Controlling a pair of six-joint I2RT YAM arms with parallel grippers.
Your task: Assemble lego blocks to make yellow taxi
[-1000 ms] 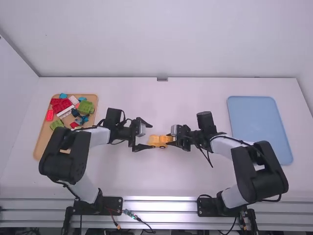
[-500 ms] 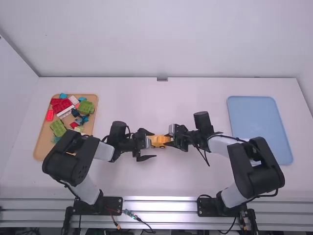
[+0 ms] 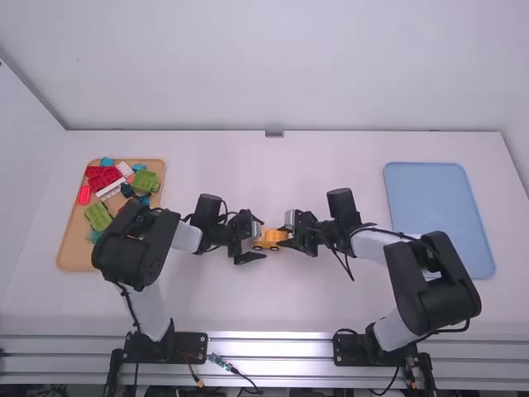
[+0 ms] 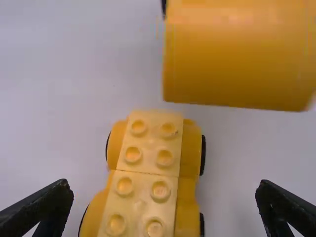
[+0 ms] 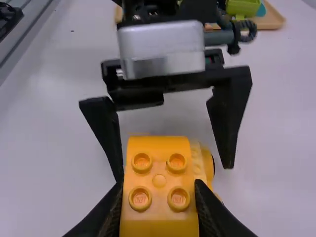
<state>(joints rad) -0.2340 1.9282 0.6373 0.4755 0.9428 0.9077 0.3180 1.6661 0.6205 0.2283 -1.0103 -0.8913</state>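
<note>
Tan tray [image 3: 73, 256] is sitting well left of the left pincer [image 3: 263, 239], holding loose blocks [image 3: 103, 178]; left arm [image 3: 136, 244] is hiding part of it. Left pincer is standing released, fingers spread on either side of the wheeled yellow base [image 4: 148, 182], not touching it. Base is resting on the tabletop [image 3: 190, 298], studs facing up, long axis running left-right, out from the left pincer toward the right pincer [image 3: 285, 235]. Its near end is getting cut off in the left wrist view; yellow block [image 5: 159, 173] is covering part of it in the right one. Right pincer is grasping that block above the tabletop, studs showing. Can't tell if block and base are touching. Blue tray [image 3: 426, 186] is lying well right of the right pincer.
</note>
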